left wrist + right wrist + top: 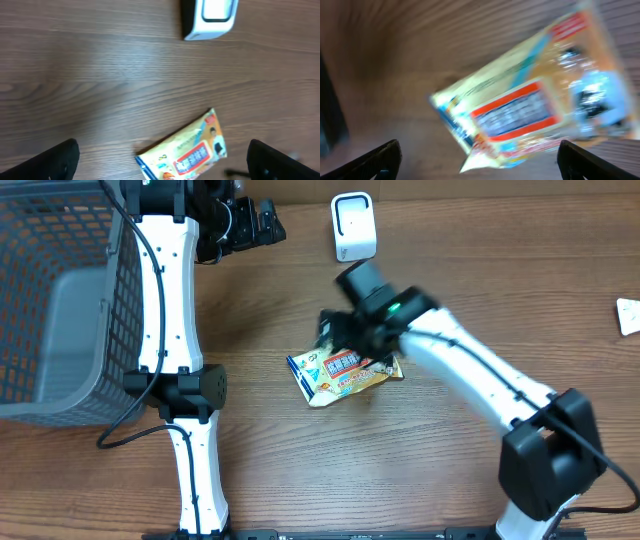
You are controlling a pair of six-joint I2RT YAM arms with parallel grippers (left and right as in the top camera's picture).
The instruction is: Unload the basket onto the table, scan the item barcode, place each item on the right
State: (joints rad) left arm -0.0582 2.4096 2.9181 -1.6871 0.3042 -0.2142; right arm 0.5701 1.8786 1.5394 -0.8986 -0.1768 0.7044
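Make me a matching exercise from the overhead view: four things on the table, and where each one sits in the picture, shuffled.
Things:
1. snack packet
2. white scanner
3. grey mesh basket
4. small white object

Places in the overhead view:
A. left edge
B. middle
C. right edge
D. top, near the centre

Pairs: 1-B, 2-D, 3-A, 4-C

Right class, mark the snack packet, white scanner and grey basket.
snack packet (338,373), overhead view, on its printed front.
white scanner (354,225), overhead view, on its top face.
grey basket (60,230), overhead view, on its mesh wall.
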